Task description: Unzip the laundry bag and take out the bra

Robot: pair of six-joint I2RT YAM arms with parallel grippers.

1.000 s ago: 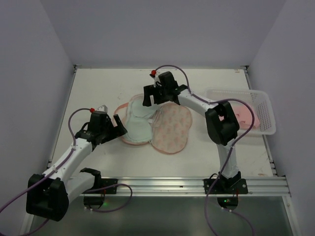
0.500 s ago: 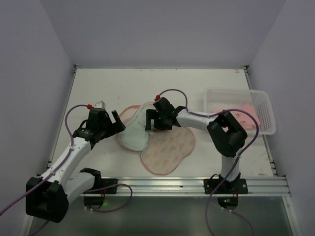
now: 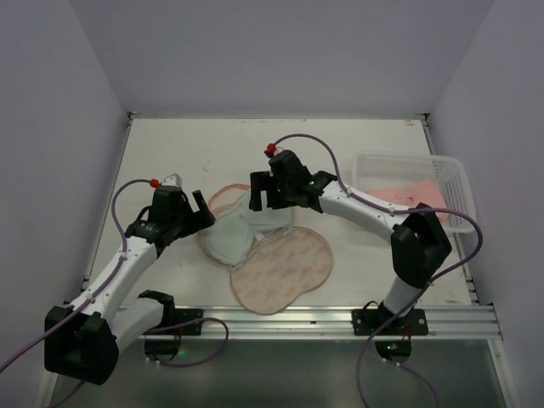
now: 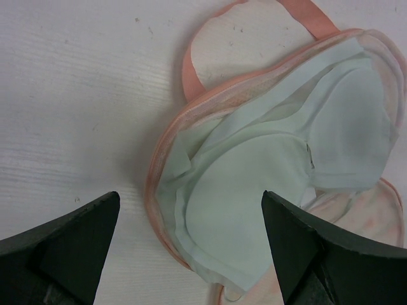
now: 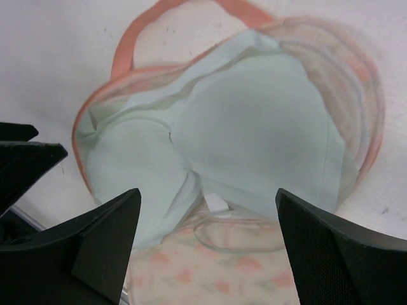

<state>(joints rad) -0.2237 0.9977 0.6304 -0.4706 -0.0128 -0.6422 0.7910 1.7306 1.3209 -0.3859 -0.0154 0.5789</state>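
Overhead view of a white bench with two robot arms bolted at its near edge. Near the middle lies the peanut-shaped peach-pink printed fabric laundry bag, unzipped and spread open. Its printed flap is folded out toward the near edge, and its pink carry loop points toward the far-left corner. On the exposed lining half rests the pale mint-green soft-cup bra, not yet lifted out. Its two cups sit side by side, with the long axis running from the near-left toward the far-right. The right hand hangs directly above the far-right cup, fingers spread wide and holding nothing. Its wrist camera shows the bra filling the gap between the fingers. The left hand is also wide and empty. It sits just beside the bag's left rim with the near-left cup straight ahead of it. The right hand looks the nearer for a straight descent onto the fabric. By the right edge stands a white plastic lattice basket holding a folded pink cloth, well apart from the bag.
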